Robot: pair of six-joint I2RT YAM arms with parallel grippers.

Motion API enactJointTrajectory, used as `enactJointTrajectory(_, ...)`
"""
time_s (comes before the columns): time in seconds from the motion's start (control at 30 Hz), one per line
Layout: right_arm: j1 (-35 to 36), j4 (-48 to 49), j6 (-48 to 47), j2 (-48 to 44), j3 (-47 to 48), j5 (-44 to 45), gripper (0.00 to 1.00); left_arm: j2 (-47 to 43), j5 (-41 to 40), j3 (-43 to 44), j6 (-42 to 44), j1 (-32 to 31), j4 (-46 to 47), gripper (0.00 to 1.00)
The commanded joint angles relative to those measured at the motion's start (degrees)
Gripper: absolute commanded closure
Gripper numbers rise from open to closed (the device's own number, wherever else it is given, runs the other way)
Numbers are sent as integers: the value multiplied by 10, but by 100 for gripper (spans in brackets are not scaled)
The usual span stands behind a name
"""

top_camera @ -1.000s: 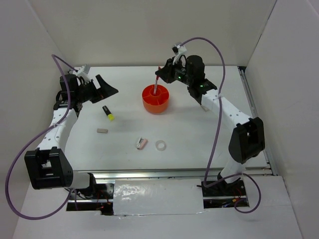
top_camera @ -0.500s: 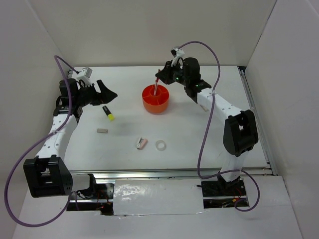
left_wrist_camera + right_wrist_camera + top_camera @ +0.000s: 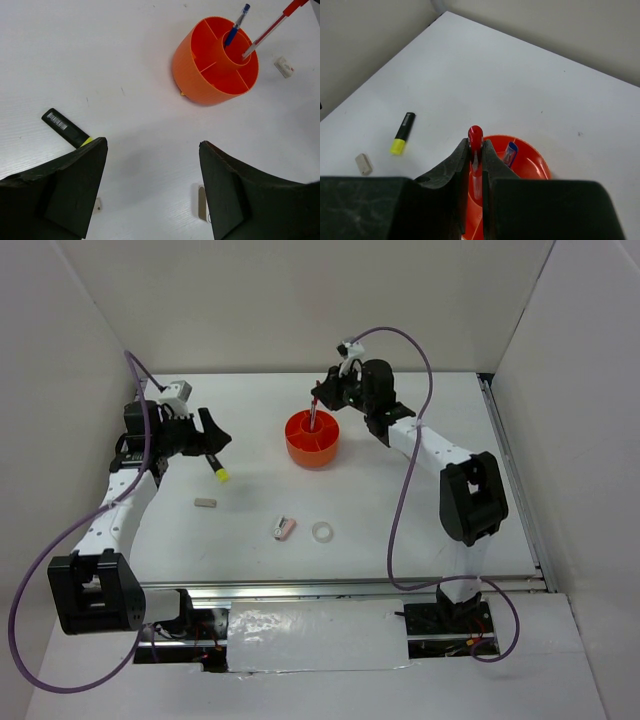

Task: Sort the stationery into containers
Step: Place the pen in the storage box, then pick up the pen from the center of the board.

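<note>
The round orange organizer [image 3: 312,438] [image 3: 215,62] stands at the table's middle back. A blue pen [image 3: 236,26] [image 3: 510,151] leans in its central cup. My right gripper [image 3: 322,395] [image 3: 476,150] is shut on the red pen [image 3: 314,412] [image 3: 475,137], whose tip reaches down into the central cup [image 3: 242,50]. My left gripper [image 3: 215,437] [image 3: 152,142] hangs open over bare table, just above a black highlighter with a yellow tip [image 3: 215,466] [image 3: 65,127]. A white eraser [image 3: 205,503], a pink-white piece [image 3: 284,528] and a white tape ring [image 3: 322,532] lie nearer the front.
Another white eraser [image 3: 284,66] lies just right of the organizer. White walls close the table at the back and on both sides. The right arm's forearm [image 3: 430,445] stretches across the table right of the organizer.
My left gripper has barely moved, and its jaws have narrowed a little. The right arm has folded in while the red pen stays upright in the organizer.
</note>
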Motion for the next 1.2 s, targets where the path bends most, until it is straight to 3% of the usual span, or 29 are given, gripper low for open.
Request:
enactJointTrajectory(0.0,0,50,-14,17,39,15,98,-2,-1,-7,31,5,15,14)
enactJointTrajectory(0.23,-2,35,-5,17,66,5,99,10,13,-8,45,15,14,15)
enactJointTrajectory(0.3,-2,39,-20,18,58,7,98,9,34,-4,71,19,17,11)
enactJointTrajectory(0.4,-3,37,-36,21,42,6,85,20,111,20,211,27,-27,9)
enactJointTrajectory(0.5,0,41,-51,18,20,5,78,65,202,64,429,33,-113,12)
enactJointTrajectory(0.63,0,41,-65,25,6,2,67,148,220,181,617,26,-293,16)
enactJointTrajectory(0.67,0,37,-68,27,6,1,59,187,223,203,664,26,-337,17)
enactJointTrajectory(0.7,1,36,-68,30,10,-1,53,208,227,229,794,23,-390,17)
enactJointTrajectory(0.73,2,33,-67,33,13,0,47,232,216,282,863,17,-494,18)
enactJointTrajectory(0.77,2,26,-65,35,14,0,41,276,201,305,965,13,-537,19)
enactJointTrajectory(0.83,2,21,-57,33,15,-1,35,310,161,361,1033,5,-606,24)
enactJointTrajectory(0.93,0,11,-40,24,22,-3,34,345,110,373,1138,-4,-623,32)
enactJointTrajectory(1.07,-15,-22,-8,-7,34,-25,34,313,24,274,1240,-29,-502,38)
enactJointTrajectory(1.17,-33,-52,9,-29,39,-46,34,324,-22,266,1292,-44,-490,41)
